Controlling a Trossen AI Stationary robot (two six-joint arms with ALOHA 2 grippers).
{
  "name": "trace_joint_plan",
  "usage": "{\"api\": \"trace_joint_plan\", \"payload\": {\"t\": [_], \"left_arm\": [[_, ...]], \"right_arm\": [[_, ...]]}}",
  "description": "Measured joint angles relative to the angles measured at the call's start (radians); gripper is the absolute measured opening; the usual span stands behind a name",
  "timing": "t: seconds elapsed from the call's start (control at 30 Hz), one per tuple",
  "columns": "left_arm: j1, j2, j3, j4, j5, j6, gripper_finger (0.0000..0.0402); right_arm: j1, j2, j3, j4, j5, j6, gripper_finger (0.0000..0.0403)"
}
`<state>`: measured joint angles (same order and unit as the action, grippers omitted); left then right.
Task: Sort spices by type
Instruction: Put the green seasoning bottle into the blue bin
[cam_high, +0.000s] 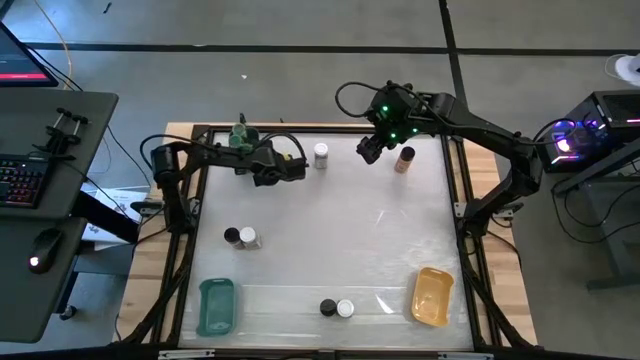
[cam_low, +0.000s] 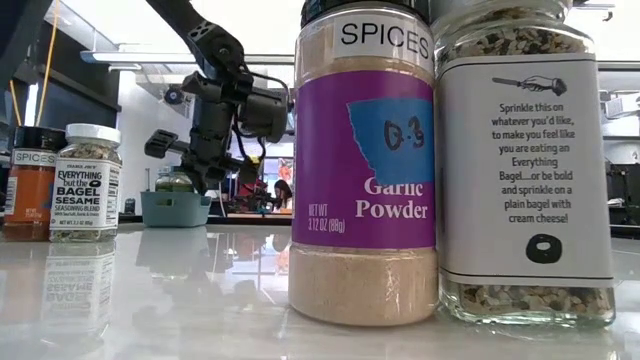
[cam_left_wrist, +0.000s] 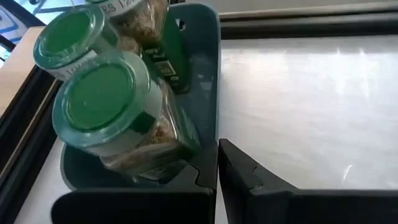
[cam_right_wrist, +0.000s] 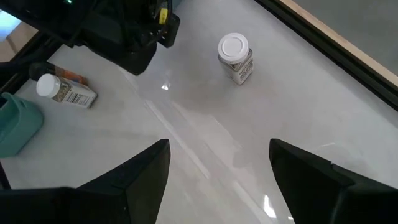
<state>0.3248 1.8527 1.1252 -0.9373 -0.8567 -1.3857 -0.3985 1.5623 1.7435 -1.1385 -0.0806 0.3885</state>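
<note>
A: Item one, spice jars. Where, and what make?

B: Small clear cylinders with flat round lids, spread over a pale glossy worktop (cam_high: 330, 230). White-lidded jar (cam_high: 321, 155) and brown-lidded jar (cam_high: 405, 159) at the far edge; a dark-lidded and white-lidded pair (cam_high: 241, 237) mid-left, touching; another such pair (cam_high: 337, 308) at the near edge, between the teal tray (cam_high: 216, 305) and the orange tray (cam_high: 432, 296). Both trays are rounded rectangles.

A: Green lids?

B: Three green-lidded jars (cam_left_wrist: 106, 102), ribbed translucent caps, tilted in a second teal tray (cam_left_wrist: 205, 74) at the far-left corner. Only the left wrist view shows them clearly.

A: Grippers?

B: Left gripper (cam_high: 290, 168) sits just beside that tray; its wrist view shows its jaws shut. Right gripper (cam_right_wrist: 217, 165) hangs above the far side, near the brown-lidded jar, jaws wide and holding nothing. Its wrist view shows the white-lidded jar upright, with a paper label.

A: And the low view?

B: It alone gives labels: a Garlic Powder jar (cam_low: 365, 160), fine beige contents, touching an Everything Bagel seasoning jar (cam_low: 525, 165), coarse seeds. Two more jars (cam_low: 62, 180) stand farther left.
</note>
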Motion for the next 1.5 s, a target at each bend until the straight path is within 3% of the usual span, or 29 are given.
{"api": "trace_joint_plan", "payload": {"t": [0.83,1.5], "left_arm": [[-0.073,-0.001,0.0,-0.186,-0.021,-0.011,0.0],[-0.063,-0.003,-0.017,-0.319,-0.059,-0.029,0.0]], "right_arm": [[0.0,0.0,0.0,0.039,-0.002,0.007,0.0271],[0.0,0.0,0.0,0.038,-0.002,0.005,0.0271]]}}
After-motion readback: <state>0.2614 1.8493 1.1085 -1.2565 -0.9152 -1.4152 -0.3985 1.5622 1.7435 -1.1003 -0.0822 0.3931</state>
